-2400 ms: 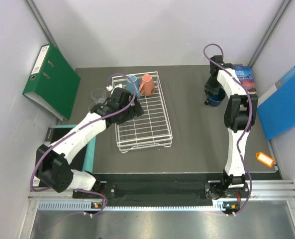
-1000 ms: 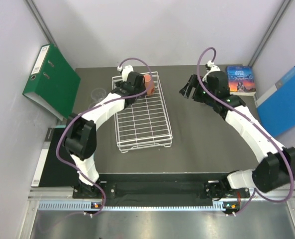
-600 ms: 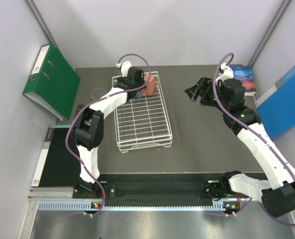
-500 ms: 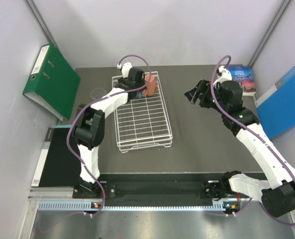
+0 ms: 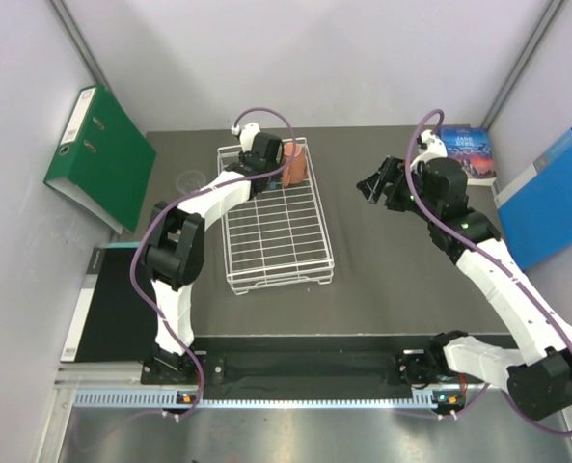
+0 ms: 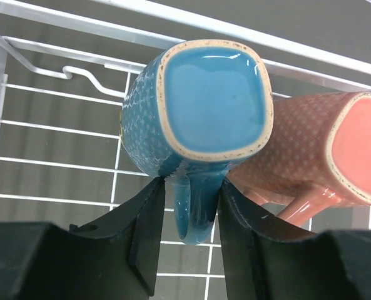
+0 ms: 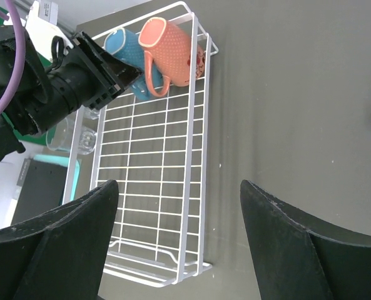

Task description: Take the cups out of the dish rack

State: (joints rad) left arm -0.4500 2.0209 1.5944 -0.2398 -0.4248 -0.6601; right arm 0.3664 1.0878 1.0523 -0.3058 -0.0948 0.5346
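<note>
The white wire dish rack [image 5: 230, 262] [image 7: 198, 156] lies left of the table's middle. At its far end a light-blue mug [image 6: 213, 100] [image 7: 124, 50] and an orange mug [image 5: 293, 162] [image 6: 310, 150] [image 7: 169, 50] lie side by side, bottoms toward the left wrist camera. My left gripper [image 5: 264, 159] [image 6: 190, 184] straddles the light-blue mug's handle; its jaws are narrow, with a thin gap still showing on the left side. My right gripper [image 5: 374, 185] [image 7: 179, 187] hangs wide open and empty above the table, right of the rack. Clear glasses [image 7: 72, 137] [image 5: 188, 180] stand on the table left of the rack.
A green binder [image 5: 97, 154] leans on the left wall. A blue folder [image 5: 546, 198] and a book [image 5: 469, 145] sit at the back right. A black, teal-edged pad [image 5: 102, 299] lies off the table's left edge.
The left gripper reached the rack's far end and narrowed its jaws around the light-blue mug's handle. The right arm swung from the back right toward the middle.
</note>
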